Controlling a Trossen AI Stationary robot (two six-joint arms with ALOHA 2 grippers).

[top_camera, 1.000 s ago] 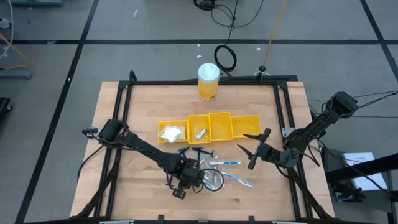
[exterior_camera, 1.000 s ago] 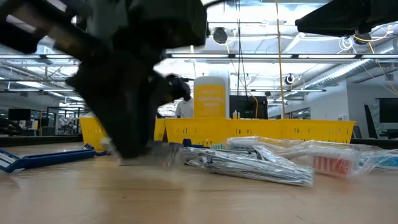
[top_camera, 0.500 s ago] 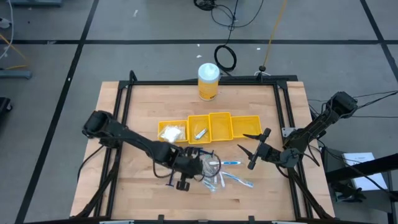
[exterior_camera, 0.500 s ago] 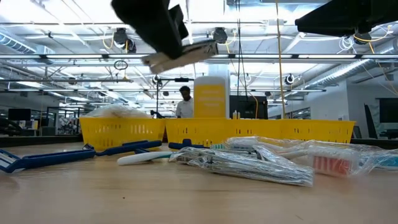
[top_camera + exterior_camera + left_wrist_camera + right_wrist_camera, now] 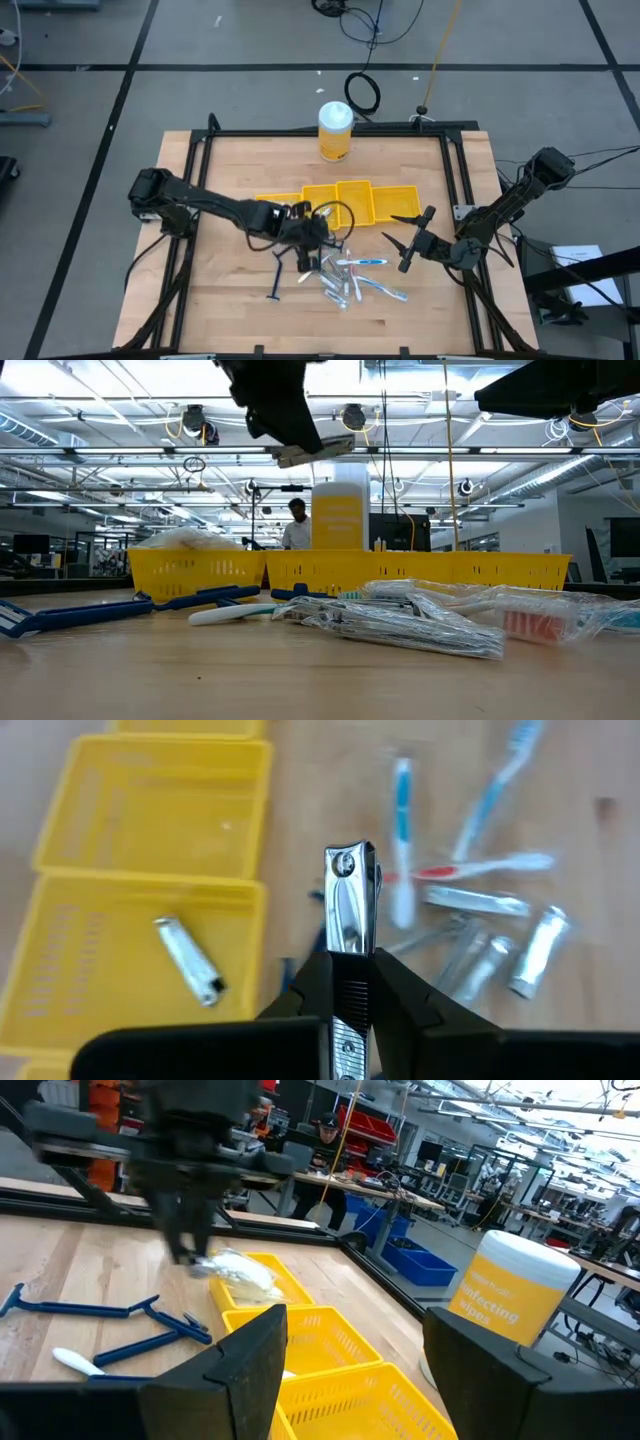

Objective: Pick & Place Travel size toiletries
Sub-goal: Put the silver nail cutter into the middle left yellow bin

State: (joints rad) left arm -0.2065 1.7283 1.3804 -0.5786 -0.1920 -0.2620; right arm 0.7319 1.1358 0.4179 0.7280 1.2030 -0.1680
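Four yellow bins (image 5: 338,203): one holds a nail clipper (image 5: 190,960), another seemingly white packets (image 5: 240,1272).

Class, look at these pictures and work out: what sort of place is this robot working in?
Probably a large robotics lab or workshop: a wooden table on a black frame, open ceiling lights and pipes overhead, and long workbenches stretching behind.

Grey floor (image 5: 80,120) with dark lines; ceiling strip lights (image 5: 430,452); red bins (image 5: 375,1125).
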